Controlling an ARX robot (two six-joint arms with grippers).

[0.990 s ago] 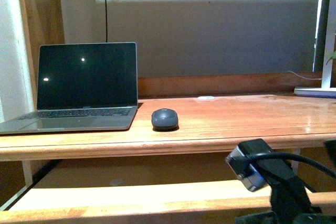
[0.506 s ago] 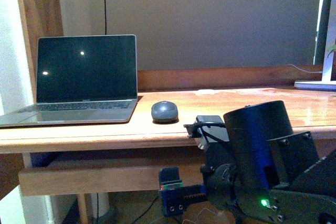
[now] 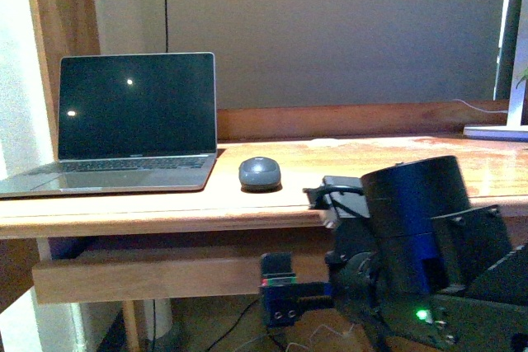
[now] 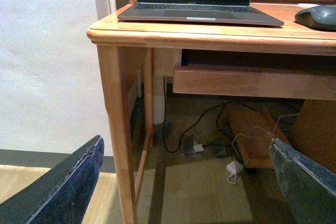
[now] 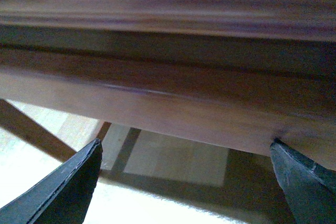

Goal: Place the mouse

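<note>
The mouse (image 3: 260,174) is lying on the wooden table (image 3: 388,172), just beside the open laptop (image 3: 124,128) at its right and apart from both arms. The left gripper (image 4: 184,182) is hanging below the table edge with its fingers spread wide, holding nothing. The right gripper (image 5: 184,182) is sitting under the table's edge, likewise spread wide and empty. The right arm (image 3: 421,261) is filling the front view's lower right.

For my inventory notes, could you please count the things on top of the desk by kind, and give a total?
Laptop: 1
Mouse: 1
White object at the far right edge of the desk, partly cut off: 1
Total: 3
</note>
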